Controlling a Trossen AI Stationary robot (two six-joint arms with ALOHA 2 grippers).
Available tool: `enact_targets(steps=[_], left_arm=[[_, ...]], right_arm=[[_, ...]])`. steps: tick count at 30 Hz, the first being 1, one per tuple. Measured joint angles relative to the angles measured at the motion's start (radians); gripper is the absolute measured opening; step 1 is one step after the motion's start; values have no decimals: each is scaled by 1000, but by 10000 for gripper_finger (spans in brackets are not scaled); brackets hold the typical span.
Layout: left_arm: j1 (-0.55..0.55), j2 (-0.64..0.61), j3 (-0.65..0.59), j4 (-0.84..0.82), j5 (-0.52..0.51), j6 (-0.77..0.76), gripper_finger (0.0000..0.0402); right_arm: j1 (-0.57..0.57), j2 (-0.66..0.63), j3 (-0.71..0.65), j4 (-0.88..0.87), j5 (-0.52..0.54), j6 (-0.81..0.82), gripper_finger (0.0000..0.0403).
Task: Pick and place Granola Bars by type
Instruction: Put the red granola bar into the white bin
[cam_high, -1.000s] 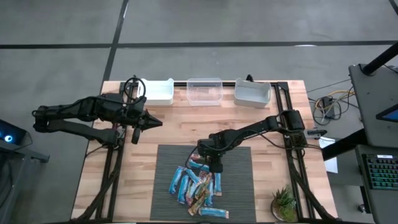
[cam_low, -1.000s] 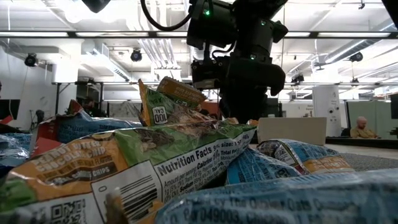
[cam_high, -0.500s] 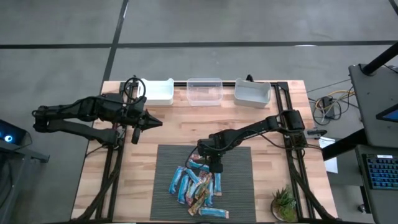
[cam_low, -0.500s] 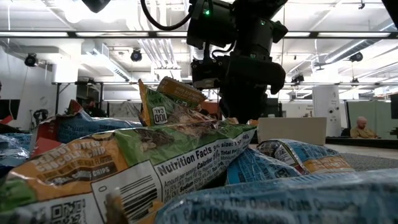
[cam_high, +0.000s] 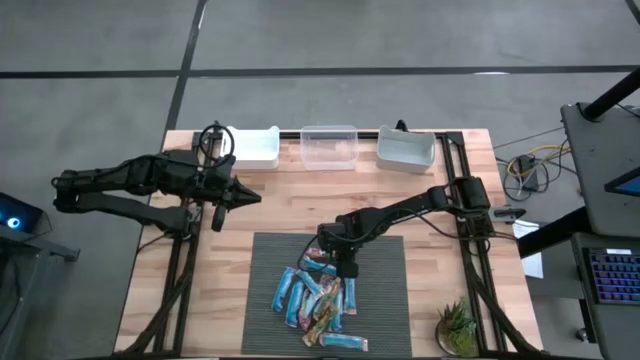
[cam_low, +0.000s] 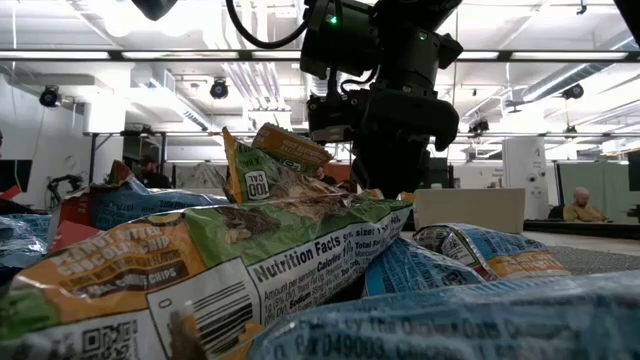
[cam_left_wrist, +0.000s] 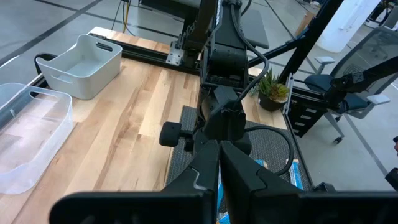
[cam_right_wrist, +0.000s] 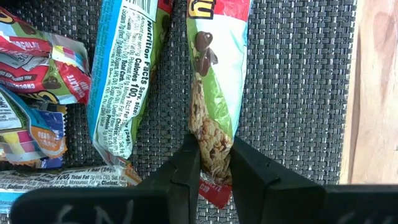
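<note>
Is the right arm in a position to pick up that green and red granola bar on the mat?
Most likely yes: the right gripper already has its fingers closed on either side of the green and red bar, nothing covering it.

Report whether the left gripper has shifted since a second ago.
No. In the high view the left gripper sits shut at the same spot over the bare wood, just below the white bin, as in both earlier pictures.

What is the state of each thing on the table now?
Right gripper: down on the mat, fingers closed around a green bar.
Green bar: flat on the mat, gripped at one end.
Pile of bars: loose on the mat.
Left gripper: shut, empty, above bare wood.
Three bins: upright, apparently empty.
</note>
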Motion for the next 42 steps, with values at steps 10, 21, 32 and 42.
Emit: enact_targets(steps=[10,21,32,42], left_arm=[[0,0,0,0,0,0,0],[0,0,0,0,0,0,0],[0,-23,0,0,-7,-1,0],[0,-70,0,0,-29,24,0]], right_arm=[[-1,-14,49,-13,1,0,61],[-16,-44,122,-41,9,-2,61],[-86,-86,190,-70,22,24,61],[-161,-106,345,-101,-9,27,61]])
